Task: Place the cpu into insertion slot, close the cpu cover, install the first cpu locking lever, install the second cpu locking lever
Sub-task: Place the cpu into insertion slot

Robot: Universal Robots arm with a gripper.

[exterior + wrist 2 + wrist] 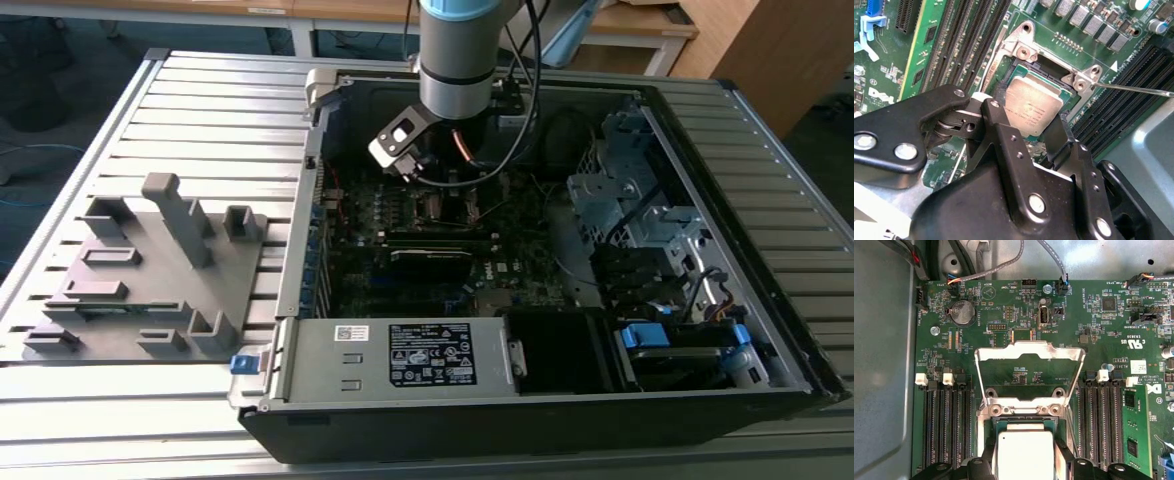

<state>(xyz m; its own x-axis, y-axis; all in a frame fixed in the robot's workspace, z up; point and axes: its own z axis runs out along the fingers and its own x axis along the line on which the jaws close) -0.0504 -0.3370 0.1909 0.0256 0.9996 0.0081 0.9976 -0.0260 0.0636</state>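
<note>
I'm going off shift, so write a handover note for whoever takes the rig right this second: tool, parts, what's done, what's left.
The tool is down over the cpu; its grip cannot be told.
The cpu lies in the slot.
The cover stands open, tilted up behind the slot.
Done: cpu in the slot.
Left: closing the cover and latching both levers; one lever sticks out free.

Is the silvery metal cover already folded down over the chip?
No, the cpu cover stands swung open, and the cpu lies bare in the first wrist view.
</note>
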